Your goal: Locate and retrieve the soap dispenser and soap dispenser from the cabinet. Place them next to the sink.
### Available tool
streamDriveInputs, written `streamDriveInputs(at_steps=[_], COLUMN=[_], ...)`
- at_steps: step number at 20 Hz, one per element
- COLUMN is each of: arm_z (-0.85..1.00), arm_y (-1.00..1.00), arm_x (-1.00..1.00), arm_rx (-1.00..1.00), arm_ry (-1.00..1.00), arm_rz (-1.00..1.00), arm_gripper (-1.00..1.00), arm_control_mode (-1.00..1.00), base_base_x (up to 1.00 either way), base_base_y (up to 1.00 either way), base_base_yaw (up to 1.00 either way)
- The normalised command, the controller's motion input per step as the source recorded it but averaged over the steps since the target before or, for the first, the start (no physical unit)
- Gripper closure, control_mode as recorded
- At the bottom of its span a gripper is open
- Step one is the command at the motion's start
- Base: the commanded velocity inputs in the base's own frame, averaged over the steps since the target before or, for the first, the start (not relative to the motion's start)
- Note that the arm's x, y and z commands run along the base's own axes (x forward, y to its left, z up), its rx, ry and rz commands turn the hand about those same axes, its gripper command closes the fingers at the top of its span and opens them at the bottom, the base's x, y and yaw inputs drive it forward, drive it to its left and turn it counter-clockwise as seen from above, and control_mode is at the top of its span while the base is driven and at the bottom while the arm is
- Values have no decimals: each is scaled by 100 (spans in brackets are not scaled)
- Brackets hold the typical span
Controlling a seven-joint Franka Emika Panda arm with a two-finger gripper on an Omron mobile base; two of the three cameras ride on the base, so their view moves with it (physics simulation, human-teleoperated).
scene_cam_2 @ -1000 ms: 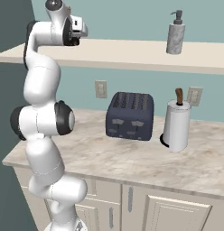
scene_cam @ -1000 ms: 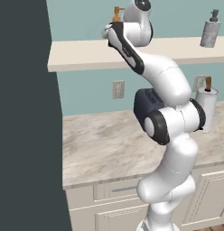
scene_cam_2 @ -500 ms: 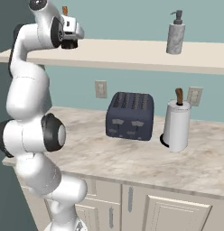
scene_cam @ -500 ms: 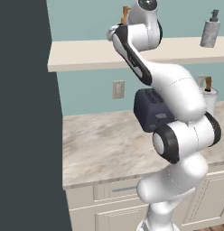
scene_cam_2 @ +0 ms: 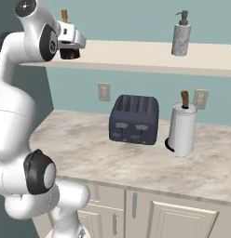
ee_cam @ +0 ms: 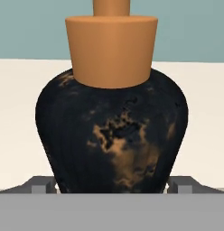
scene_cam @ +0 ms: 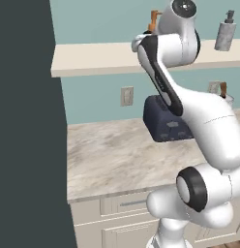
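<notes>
Black soap dispenser [ee_cam: 112, 135] with orange pump is held in the gripper, being carried away from the cream shelf's left end. Gripper [ee_cam: 112, 186] fingers straddle its base. Grey dispenser [scene_cam_2: 181, 35] stands far right.

Black soap dispenser [ee_cam: 114, 135]: body looking like matt glazed ceramic, black, with worn orange-brown blotches showing through; orange pump collar [ee_cam: 111, 49] appearing smooth, matt and plastic-like.
Grey soap dispenser [scene_cam_2: 181, 39]: cylinder showing a speckled, stone-like finish; dark pump looking like matt plastic.
Shelf board [scene_cam_2: 150, 56]: presenting a plain cream surface, smooth and matt.
Countertop [scene_cam: 117, 155]: displaying veined marble patterning with a smooth, low sheen.
Toaster [scene_cam_2: 135, 120]: wearing a dark blue-grey casing with a faint satin sheen.
Paper-towel roll [scene_cam_2: 182, 129]: showing white paper around a brown, wood-like peg.
Cabinet fronts [scene_cam_2: 136, 214]: carrying beige matt paint, with handles looking like metal.
</notes>
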Motion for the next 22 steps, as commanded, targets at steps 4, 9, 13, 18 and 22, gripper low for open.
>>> streamDriveInputs(at_steps=[4, 9, 13, 18, 22], arm_z=[0, -1, -18, -36, -37], arm_y=[-30, -36, -40, -45, -39], arm_x=[-100, -100, -100, -89, -57], arm_rx=[-1, -2, -2, 0, -4], arm_ry=[0, 0, 0, 0, 4], arm_rz=[0, 0, 0, 0, 0], arm_gripper=[100, 100, 100, 100, 100], arm_control_mode=[-100, -100, -100, -100, -100], base_base_x=[0, 0, 0, 0, 0], base_base_y=[0, 0, 0, 0, 0], base_base_yaw=[0, 0, 0, 0, 0])
